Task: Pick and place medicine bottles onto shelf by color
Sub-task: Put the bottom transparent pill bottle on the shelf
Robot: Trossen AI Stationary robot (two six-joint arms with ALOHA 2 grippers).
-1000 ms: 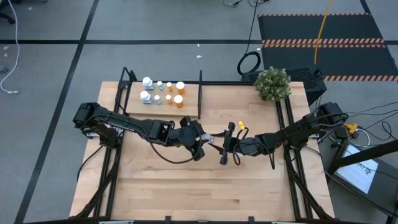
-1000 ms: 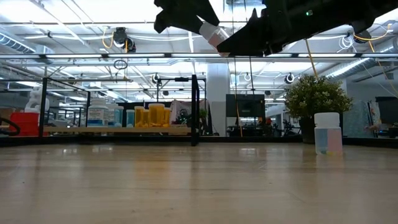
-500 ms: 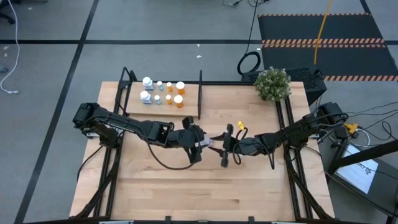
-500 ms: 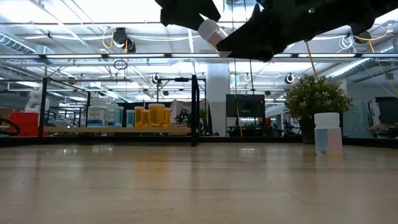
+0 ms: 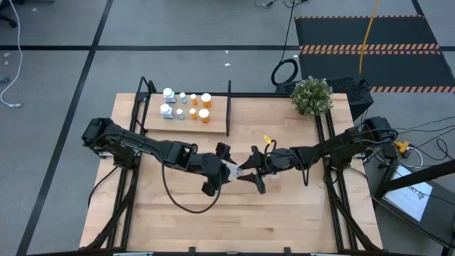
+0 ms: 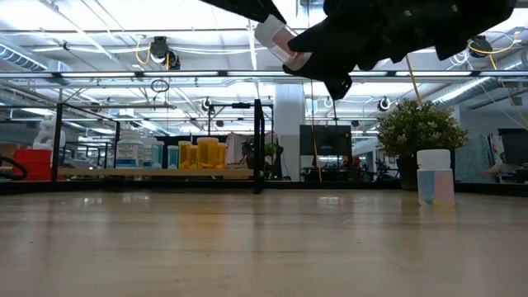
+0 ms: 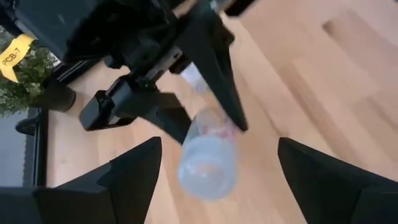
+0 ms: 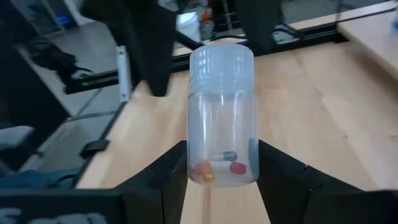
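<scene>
Clear bottle (image 8: 222,118) held base-end by right fingers (image 8: 283,171), cap toward left fingers (image 7: 140,171), spread wide.

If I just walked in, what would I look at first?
Two robot arms meeting in mid-air over the middle of the table. The right gripper pinches a clear bottle with little pills inside, and the left gripper is open right in front of it. Then you'd spot the bottles lined up on the shelf at the back left.
</scene>
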